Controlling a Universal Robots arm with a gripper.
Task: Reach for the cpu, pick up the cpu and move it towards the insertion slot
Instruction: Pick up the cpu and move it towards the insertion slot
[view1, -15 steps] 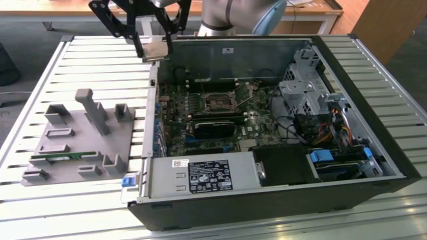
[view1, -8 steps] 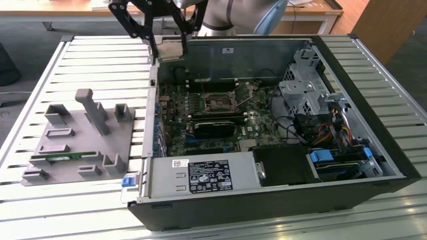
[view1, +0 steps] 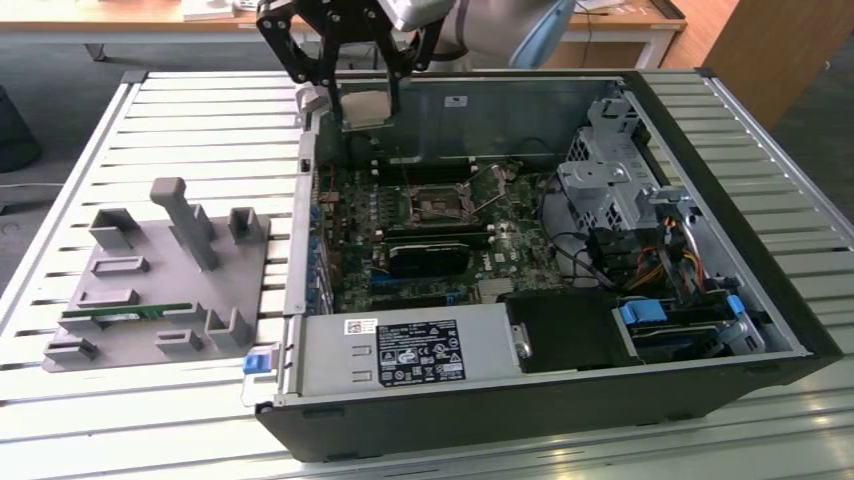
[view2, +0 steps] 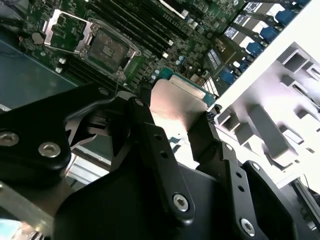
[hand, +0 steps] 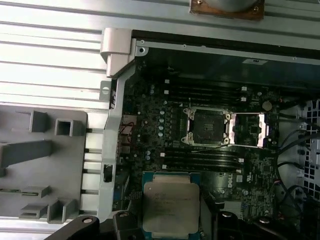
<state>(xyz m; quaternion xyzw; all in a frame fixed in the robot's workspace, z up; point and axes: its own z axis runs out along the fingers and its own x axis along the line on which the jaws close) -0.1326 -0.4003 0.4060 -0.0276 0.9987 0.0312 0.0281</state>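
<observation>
My gripper (view1: 360, 88) hangs above the back left corner of the open computer case, shut on the cpu (view1: 367, 106), a flat silver square with a pale rim. In the second wrist view the black fingers (view2: 145, 117) clamp the cpu (view2: 177, 107) by two opposite edges. The insertion slot (view1: 434, 205), a dark square socket in a silver frame, lies on the motherboard below and nearer the camera than the cpu. In the first wrist view the cpu (hand: 170, 207) hovers over the board a short way from the insertion slot (hand: 205, 127), whose metal lid (hand: 247, 131) is flipped open beside it.
The case walls (view1: 307, 150) ring the motherboard. A black module (view1: 427, 255) sits just in front of the socket, and a power supply (view1: 400, 355) and drive cages (view1: 614, 190) fill the rest. A grey fixture (view1: 160, 280) with a green memory stick (view1: 127, 312) stands at the exterior view's left.
</observation>
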